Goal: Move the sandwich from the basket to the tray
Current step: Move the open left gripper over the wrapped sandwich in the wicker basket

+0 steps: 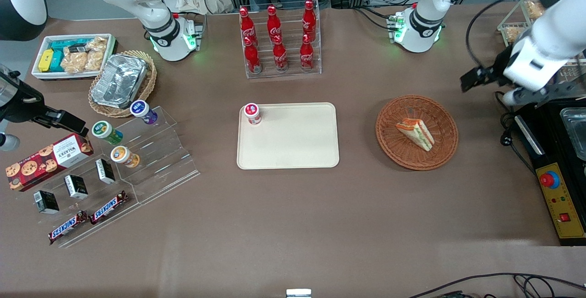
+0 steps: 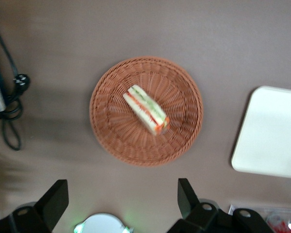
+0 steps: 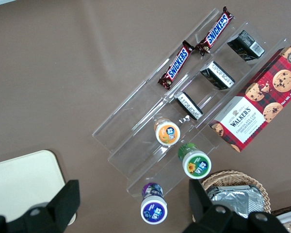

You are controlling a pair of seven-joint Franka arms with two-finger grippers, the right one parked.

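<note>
sandwich (image 1: 415,133): pale bread, orange-red and green filling stripes along its edge
basket (image 1: 439,151): reddish-brown woven wicker
tray (image 1: 293,147): plain cream-beige
gripper (image 2: 121,201): black fingers
small cup on the tray (image 1: 252,113): red and white
cola bottles (image 1: 278,39): red with white lettering
table (image 1: 293,224): dull brown
lighter wicker basket (image 1: 149,83): tan weave, holding a crinkled silver foil container (image 1: 119,80)
cookie box (image 1: 46,160): red tartan with cookie pictures
Snickers bars (image 1: 89,220): brown wrappers, blue lettering on white
</note>
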